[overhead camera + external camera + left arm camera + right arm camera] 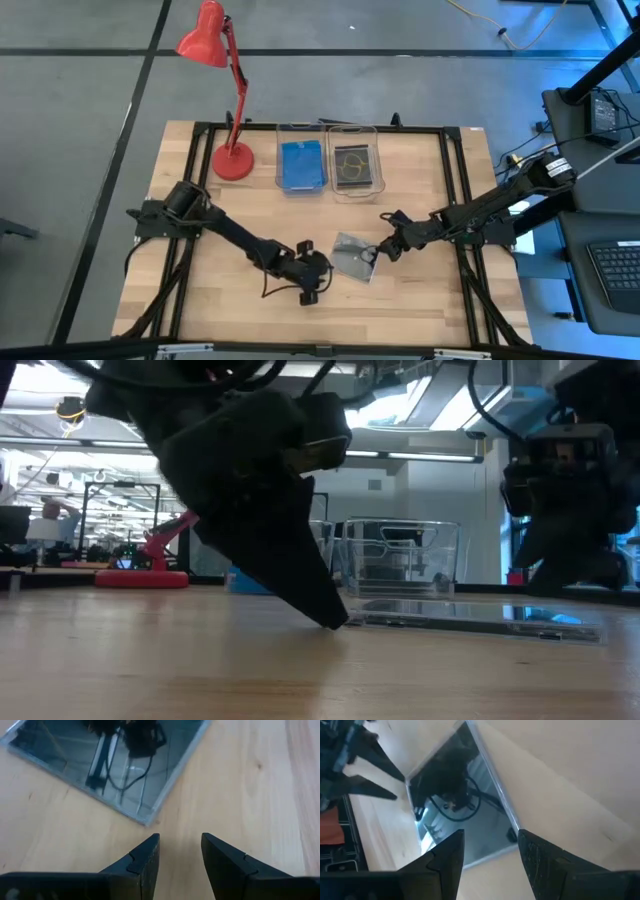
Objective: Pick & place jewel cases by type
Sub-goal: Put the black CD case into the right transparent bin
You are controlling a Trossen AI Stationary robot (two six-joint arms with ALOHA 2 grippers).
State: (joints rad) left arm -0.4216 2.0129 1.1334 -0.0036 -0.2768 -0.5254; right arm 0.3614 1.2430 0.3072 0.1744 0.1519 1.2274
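Note:
One smoky grey jewel case point(350, 258) lies flat on the wooden table, near the middle front. My left gripper point(180, 845) is open, slanting down. Its fingertips are low by the tabletop, just short of the case's corner point(147, 820), with bare wood between them. My right gripper point(490, 840) is open on the case's other side. It hovers at the case's near edge point(485, 852), and I cannot tell whether it touches. In the low view the case point(470, 618) rests on its broad face, with my left gripper's tip point(335, 620) beside its edge.
Two clear bins stand side by side at the far middle. The left bin point(279, 150) holds blue cases point(302, 165) and the right bin point(378, 150) holds a grey case point(355, 167). A red desk lamp point(232, 160) stands at the far left. There is bare wood along the near edge.

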